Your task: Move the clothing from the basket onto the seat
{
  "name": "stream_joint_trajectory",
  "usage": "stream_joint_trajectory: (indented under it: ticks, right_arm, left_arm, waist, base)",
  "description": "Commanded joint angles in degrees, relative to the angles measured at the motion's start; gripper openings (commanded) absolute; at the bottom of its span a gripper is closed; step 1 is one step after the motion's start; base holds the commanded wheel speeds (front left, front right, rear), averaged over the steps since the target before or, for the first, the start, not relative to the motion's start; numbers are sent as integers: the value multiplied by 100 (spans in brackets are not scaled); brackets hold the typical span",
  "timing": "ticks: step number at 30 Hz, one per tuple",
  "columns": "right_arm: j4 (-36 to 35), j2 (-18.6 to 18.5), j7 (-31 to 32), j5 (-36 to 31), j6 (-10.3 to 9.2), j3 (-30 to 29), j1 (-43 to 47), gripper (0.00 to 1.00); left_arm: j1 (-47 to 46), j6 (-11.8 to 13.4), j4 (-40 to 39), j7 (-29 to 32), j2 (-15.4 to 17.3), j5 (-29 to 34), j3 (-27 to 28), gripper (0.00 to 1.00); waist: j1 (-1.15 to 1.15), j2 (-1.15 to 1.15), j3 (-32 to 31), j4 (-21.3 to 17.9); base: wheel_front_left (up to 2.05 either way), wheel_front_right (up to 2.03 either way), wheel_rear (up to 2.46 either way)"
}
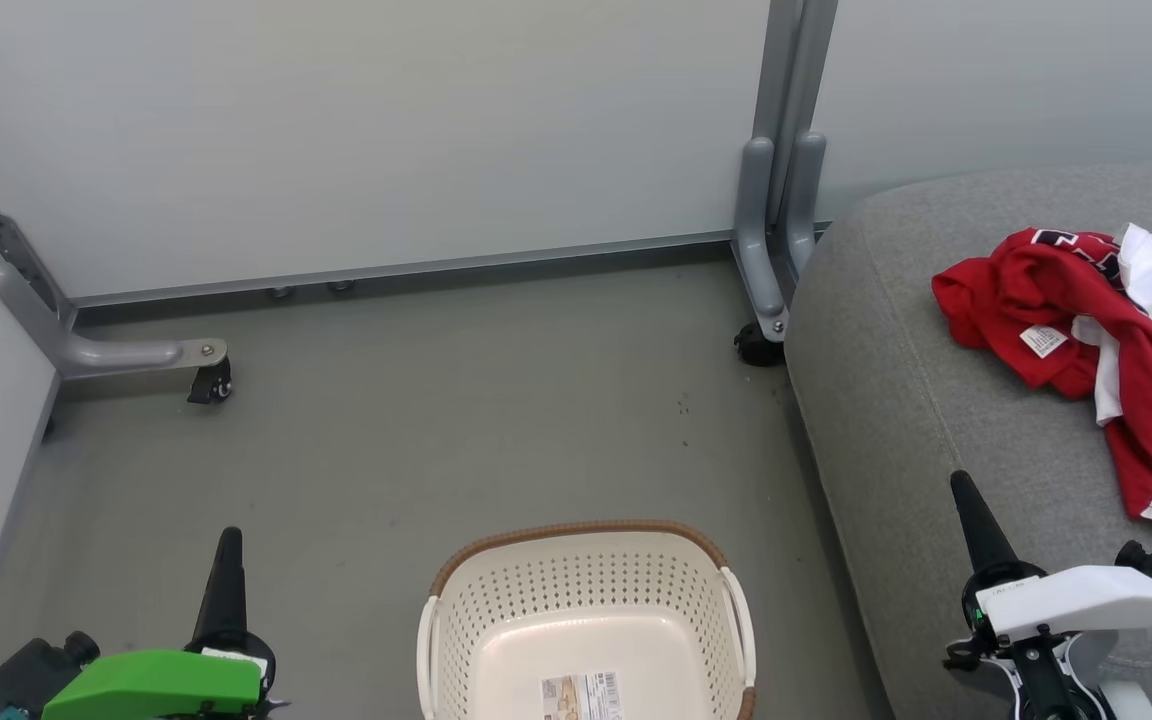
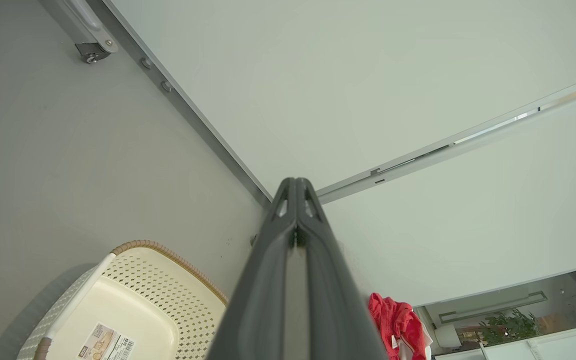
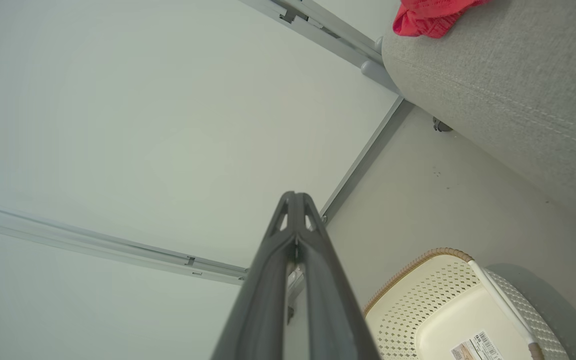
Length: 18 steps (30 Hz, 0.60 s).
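L gripper, two long dark fingers on a green housing: fingers pressed together tip to tip, nothing held. It sits over the grey floor at lower left of head view, pointing twd the pale panel wall.

R gripper, same dark fingers on a white housing: also closed tight, nothing btwn the fingers. In head view it lies over the near left edge of the large grey fabric seat cushion; height above it can't be told.

Btwn the two grippers, on the floor: off-white perforated plastic basket w/ brown woven-look rim. It stands upright, near the seat's left side but apart from it. Label sticker on its bare bottom.

Red clothing w/ white trim & stripes lies crumpled on top of the seat, back from its rounded left edge, running off the right edge of head view. A white tag shows on it, dark lettering at top.

Grey metal castor feet of the wall panels stand just beside the seat's far left corner.
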Motion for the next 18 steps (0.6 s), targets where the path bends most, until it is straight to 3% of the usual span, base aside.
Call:
stream_joint_trajectory:
  ticks: [1,18]
  right_arm:
    - [-19,13,42,153,2,-48,-148,0]
    - [63,66,285,986,2,-232,-298,0]
  left_arm:
    - [-170,-50,-8,36,43,-161,54,0]
    - [-407,-118,128,282,36,-1042,189,0]
  waist:
    - [0,0,9,5]
    - [0,0,105,51]
  base:
    - [0,0,0]
    - [0,0,0]
